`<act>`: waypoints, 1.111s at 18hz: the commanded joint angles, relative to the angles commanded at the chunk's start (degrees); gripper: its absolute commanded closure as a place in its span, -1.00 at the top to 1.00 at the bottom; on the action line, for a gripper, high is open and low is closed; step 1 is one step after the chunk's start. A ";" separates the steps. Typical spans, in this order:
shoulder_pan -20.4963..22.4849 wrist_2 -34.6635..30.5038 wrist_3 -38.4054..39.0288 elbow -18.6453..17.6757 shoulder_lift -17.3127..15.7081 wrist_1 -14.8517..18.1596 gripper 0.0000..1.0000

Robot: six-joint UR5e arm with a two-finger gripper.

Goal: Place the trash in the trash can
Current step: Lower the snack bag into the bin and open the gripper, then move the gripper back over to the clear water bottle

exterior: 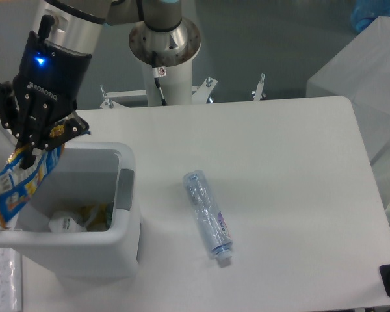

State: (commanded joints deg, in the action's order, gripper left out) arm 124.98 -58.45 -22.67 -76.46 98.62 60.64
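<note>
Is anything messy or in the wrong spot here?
Yes. The plastic bottle lies on its side on the table, outside the trash can. The snack packet dangles from the gripper over the can's left edge.

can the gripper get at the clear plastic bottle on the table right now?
Probably not yet. The two-finger gripper is letting go of the blue-and-orange snack packet over the white rectangular bin. The crushed clear plastic bottle lies alone on the white table, nothing over or beside it.
</note>
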 joint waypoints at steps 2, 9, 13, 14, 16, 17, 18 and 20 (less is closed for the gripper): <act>0.00 0.00 0.00 0.00 -0.09 0.00 1.00; 4.81 -0.26 -0.88 0.44 0.52 -2.19 1.00; 11.32 -0.53 -0.44 0.96 3.07 -2.99 1.00; 12.73 -0.53 -0.35 1.14 4.21 -2.99 1.00; 15.46 -0.53 -0.96 1.49 7.10 -2.99 1.00; 16.51 -0.70 -0.88 2.10 8.86 -2.90 1.00; 17.31 -1.14 -0.97 2.89 11.05 -2.90 1.00; 19.15 -4.03 -0.88 4.21 13.96 -2.29 1.00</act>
State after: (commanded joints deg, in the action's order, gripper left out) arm 144.13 -62.47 -23.56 -72.25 112.58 58.36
